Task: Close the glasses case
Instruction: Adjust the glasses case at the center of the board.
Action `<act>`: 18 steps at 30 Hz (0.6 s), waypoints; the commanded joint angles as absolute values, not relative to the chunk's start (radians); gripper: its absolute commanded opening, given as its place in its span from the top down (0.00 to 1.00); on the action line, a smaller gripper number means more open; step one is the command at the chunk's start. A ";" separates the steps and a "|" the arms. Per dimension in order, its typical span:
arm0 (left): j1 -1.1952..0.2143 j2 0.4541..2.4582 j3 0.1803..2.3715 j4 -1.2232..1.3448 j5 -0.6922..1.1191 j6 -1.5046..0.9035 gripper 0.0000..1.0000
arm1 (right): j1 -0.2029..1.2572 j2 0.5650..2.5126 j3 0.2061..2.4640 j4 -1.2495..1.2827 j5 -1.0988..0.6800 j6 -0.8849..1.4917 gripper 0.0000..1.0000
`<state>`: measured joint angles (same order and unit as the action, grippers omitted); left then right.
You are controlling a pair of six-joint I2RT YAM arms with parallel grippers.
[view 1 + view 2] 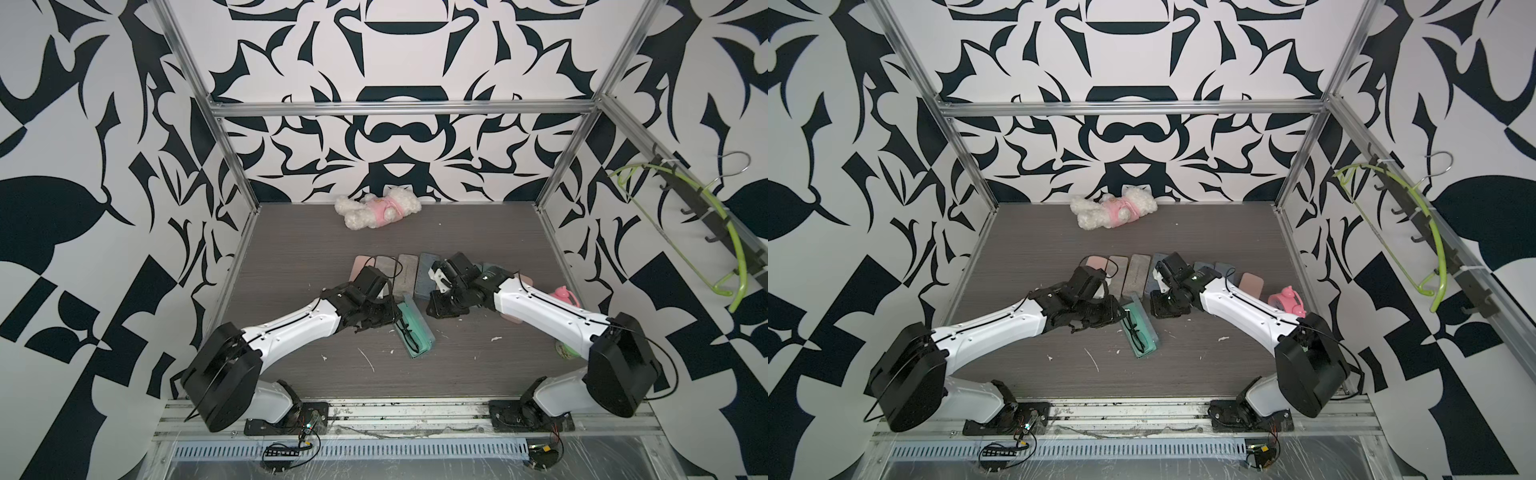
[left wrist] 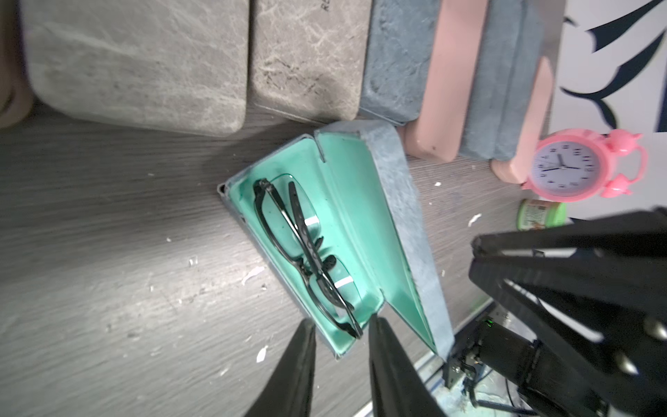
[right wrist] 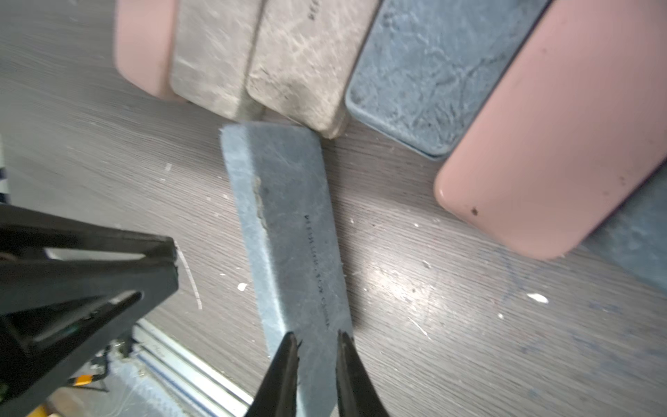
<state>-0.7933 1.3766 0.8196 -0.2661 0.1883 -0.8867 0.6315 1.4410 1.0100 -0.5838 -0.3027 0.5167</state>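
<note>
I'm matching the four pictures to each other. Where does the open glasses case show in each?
In a top view: open glasses case, just below picture centre.
In a top view: same place.
Left wrist: mid-picture, teal lining showing.
Right wrist: mid-picture, only its grey outside.
Shared landmark: row of closed cases.
</note>
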 commanded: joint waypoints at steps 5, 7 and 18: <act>-0.798 1.328 0.690 -0.230 0.219 -0.971 0.71 | 0.615 1.437 0.968 -0.438 -0.475 0.524 0.76; -0.798 1.331 0.665 -0.209 0.226 -0.986 0.71 | 0.615 1.448 0.962 -0.431 -0.480 0.526 0.76; -0.799 1.392 0.649 -0.145 0.235 -0.992 0.73 | 0.614 1.455 0.933 -0.423 -0.466 0.528 0.78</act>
<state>-0.7940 1.3670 0.6537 -0.1730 0.2218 -0.9897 0.6147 1.4635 0.9463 -0.4397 -0.4599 0.5217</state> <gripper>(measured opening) 0.276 0.226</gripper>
